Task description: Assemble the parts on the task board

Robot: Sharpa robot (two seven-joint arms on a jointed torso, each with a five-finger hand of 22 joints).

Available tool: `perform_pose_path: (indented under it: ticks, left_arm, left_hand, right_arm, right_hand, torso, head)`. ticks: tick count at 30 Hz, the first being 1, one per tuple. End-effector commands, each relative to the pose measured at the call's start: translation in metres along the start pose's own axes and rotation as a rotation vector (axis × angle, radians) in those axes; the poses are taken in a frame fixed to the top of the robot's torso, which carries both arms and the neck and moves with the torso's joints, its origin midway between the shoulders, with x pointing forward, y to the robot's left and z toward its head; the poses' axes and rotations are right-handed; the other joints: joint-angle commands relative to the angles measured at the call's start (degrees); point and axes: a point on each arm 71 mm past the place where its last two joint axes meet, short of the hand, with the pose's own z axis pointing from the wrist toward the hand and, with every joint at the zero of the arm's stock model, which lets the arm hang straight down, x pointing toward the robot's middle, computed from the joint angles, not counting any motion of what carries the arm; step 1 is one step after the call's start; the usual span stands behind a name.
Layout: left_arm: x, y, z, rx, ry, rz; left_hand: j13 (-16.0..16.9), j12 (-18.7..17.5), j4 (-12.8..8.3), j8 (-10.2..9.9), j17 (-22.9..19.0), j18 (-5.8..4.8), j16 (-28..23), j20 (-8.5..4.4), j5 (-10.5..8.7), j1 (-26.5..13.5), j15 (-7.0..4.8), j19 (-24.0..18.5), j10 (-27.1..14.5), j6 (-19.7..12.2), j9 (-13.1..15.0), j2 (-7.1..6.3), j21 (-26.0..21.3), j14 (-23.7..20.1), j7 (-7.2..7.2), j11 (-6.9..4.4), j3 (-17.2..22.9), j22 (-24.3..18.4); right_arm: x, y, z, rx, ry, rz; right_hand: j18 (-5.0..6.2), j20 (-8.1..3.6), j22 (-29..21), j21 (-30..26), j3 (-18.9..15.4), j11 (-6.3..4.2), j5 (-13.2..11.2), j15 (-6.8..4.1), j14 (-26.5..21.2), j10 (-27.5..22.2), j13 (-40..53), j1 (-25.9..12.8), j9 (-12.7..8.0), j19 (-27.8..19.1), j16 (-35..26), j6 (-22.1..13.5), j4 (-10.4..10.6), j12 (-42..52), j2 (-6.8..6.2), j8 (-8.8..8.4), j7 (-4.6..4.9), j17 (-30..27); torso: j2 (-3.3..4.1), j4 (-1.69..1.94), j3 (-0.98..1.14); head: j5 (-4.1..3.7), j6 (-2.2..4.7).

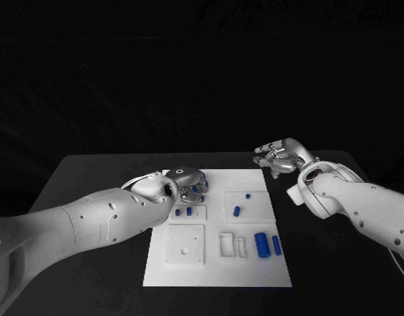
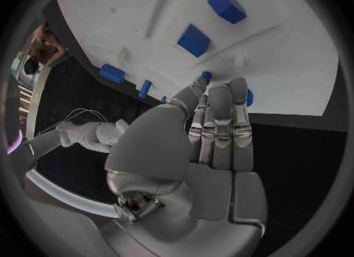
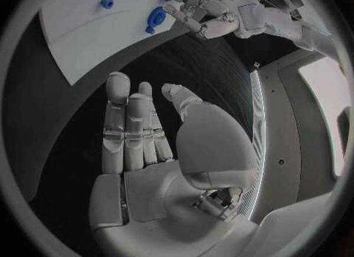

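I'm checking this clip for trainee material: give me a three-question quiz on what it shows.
1. True or false: the right robot hand holds a blue part.
2. Which robot hand is over the task board? A) left B) right C) both
3. Fill in: the two large blue parts lie side by side near the board's ____ edge, seen from the head camera.

Key: 1 false, it is open beside the board. 2 A, the left robot hand is at the far left corner. 3 right.
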Motion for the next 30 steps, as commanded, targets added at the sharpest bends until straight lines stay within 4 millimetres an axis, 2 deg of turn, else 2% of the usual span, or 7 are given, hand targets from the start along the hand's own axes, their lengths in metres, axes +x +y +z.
perform_pose_path:
  ticks: [1,13,30]
  left_arm:
    - [0.001,-0.003,0.001,0.009,0.016,-0.009]
    - [0.006,-0.003,0.005,-0.003,0.059,-0.007]
    - [0.014,-0.001,0.005,-0.019,0.098,-0.003]
  left_hand:
    - [-0.05,-0.16,0.11,-0.21,-0.06,0.64,0.05,0.18,0.0,-0.1,0.12,0.43,-0.53,-0.34,0.05,-0.37,-0.38,0.32,-0.39,0.18,-0.32,1.01]
    - [-0.06,-0.19,0.1,-0.16,-0.1,0.71,-0.03,0.32,0.15,-0.08,0.26,0.24,-1.54,0.69,0.06,-0.07,-0.56,0.11,0.34,0.47,-0.32,1.13]
    - [-0.05,-0.16,-0.05,-0.17,-0.13,0.88,0.12,0.42,0.29,-0.25,0.28,0.07,-1.09,1.49,0.05,0.34,-0.29,0.04,0.61,0.4,0.25,1.19]
  right_arm:
    - [0.001,0.001,0.0,-0.011,0.002,0.001]
    - [0.001,0.002,0.0,-0.013,0.003,0.003]
    - [0.001,0.002,0.0,-0.014,0.003,0.003]
  right_hand:
    - [0.71,-0.24,-0.04,0.29,0.11,-0.12,0.16,-0.07,-0.02,0.36,-0.05,0.2,0.07,2.21,0.01,0.01,-0.01,0.1,-0.28,-0.1,0.14,-0.05]
    - [0.72,-0.23,-0.24,0.28,0.31,-0.11,0.13,-0.06,-0.06,0.29,-0.15,0.14,0.08,2.18,0.05,0.04,-0.11,0.14,-0.3,-0.09,0.14,-0.13]
    - [0.7,-0.23,-0.24,0.34,0.33,-0.11,0.15,-0.06,-0.05,0.31,-0.19,0.14,0.07,2.19,0.06,0.05,-0.12,0.12,-0.3,-0.09,0.14,-0.14]
  torso:
    - [-0.05,-0.03,0.01]
    - [0.02,-0.15,0.03]
    - [-0.06,-0.03,0.01]
  head:
    - [0.01,-0.02]
    - [-0.01,-0.09]
    - [-0.31,-0.41]
